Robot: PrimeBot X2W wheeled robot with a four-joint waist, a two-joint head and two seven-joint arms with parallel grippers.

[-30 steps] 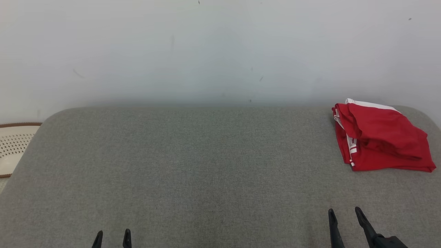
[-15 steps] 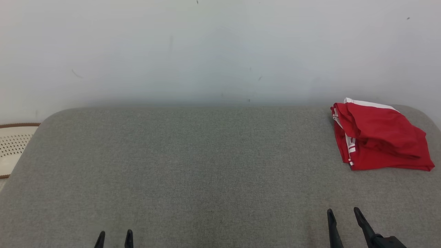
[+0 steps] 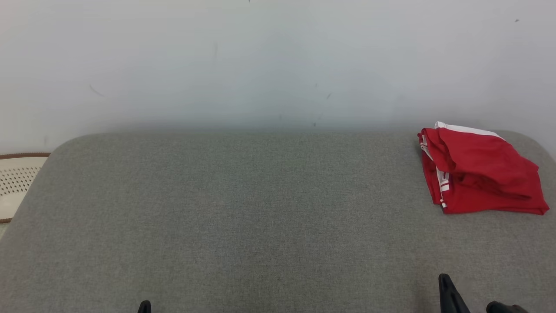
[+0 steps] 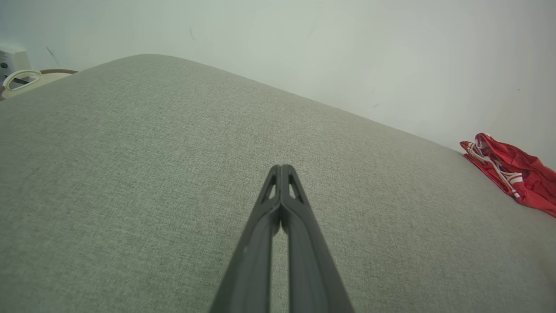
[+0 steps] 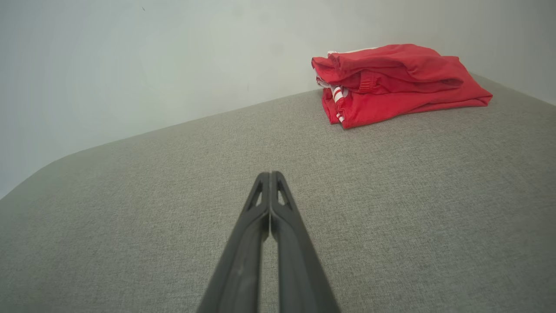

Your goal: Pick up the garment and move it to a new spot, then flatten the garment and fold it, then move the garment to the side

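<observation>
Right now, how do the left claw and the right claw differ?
The right claw is nearer the red garment than the left claw. In the head view the right claw reaches further up than the left claw. Both are shut, empty, over the grey cushion.

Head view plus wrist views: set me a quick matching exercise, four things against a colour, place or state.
Things:
1. garment
2. right hand
3. basket
4. cushion

Descriptions:
A. grey, bears the garment
B. shut, empty
C. red and white, folded, far right
D. pale, perforated, beyond the cushion's left edge

Pairs: 1-C, 2-B, 3-D, 4-A
</observation>
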